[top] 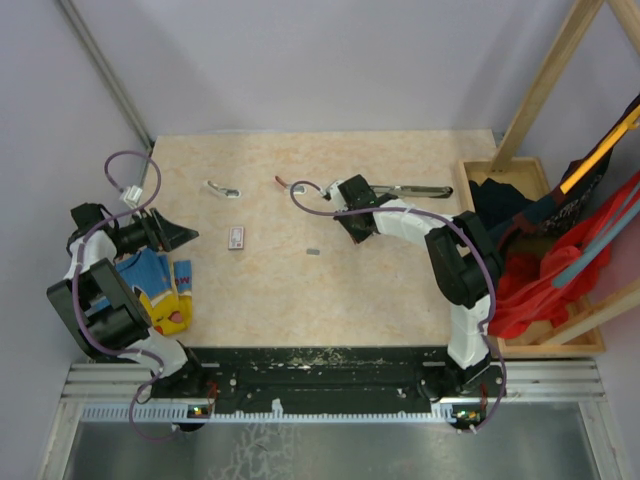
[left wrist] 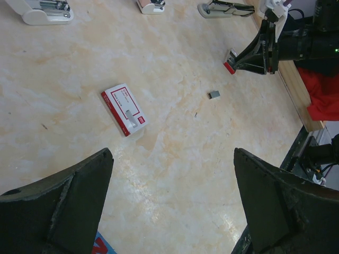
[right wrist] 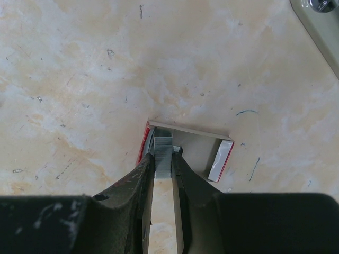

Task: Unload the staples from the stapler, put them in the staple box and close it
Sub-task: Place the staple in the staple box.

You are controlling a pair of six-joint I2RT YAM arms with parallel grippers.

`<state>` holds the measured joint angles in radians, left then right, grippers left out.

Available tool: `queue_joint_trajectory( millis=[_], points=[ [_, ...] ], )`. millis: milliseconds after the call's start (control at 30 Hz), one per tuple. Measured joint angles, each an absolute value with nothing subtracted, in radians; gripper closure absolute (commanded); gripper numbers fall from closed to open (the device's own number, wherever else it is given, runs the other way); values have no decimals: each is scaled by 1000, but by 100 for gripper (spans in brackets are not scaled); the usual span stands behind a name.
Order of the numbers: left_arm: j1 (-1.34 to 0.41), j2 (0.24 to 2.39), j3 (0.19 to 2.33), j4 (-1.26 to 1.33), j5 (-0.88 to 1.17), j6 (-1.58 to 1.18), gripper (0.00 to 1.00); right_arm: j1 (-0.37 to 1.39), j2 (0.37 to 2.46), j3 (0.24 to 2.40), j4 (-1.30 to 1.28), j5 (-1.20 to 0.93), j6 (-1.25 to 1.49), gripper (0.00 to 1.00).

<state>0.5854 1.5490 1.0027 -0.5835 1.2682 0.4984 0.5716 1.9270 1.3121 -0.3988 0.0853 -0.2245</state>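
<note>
The stapler (top: 415, 189) lies at the back right of the table, black arm over grey base; it also shows at the top of the left wrist view (left wrist: 225, 8). My right gripper (right wrist: 163, 159) is shut on a grey strip of staples (right wrist: 163, 151), held down inside a small open tray (right wrist: 198, 151) with red sides. From above, that gripper (top: 358, 228) is just left of the stapler. Another short strip of staples (left wrist: 214, 94) lies loose on the table (top: 313, 252). My left gripper (left wrist: 175, 201) stands open and empty at the table's left edge (top: 185, 237).
A red-and-white staple box (left wrist: 124, 108) lies on the left part of the table (top: 236, 237). A small silvery stapler (top: 222, 189) and a small one with a red arm (top: 290, 183) lie at the back. A blue-and-yellow item (top: 160, 285) sits under the left arm. A wooden crate (top: 530, 340) with red cloth borders the right.
</note>
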Motion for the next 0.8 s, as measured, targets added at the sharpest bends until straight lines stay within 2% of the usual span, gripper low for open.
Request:
queue_joint_trajectory(
  millis=[800],
  points=[
    [585, 1549, 1003, -583, 1268, 498, 0, 572, 1927, 1332, -440, 84, -189, 80]
  ],
)
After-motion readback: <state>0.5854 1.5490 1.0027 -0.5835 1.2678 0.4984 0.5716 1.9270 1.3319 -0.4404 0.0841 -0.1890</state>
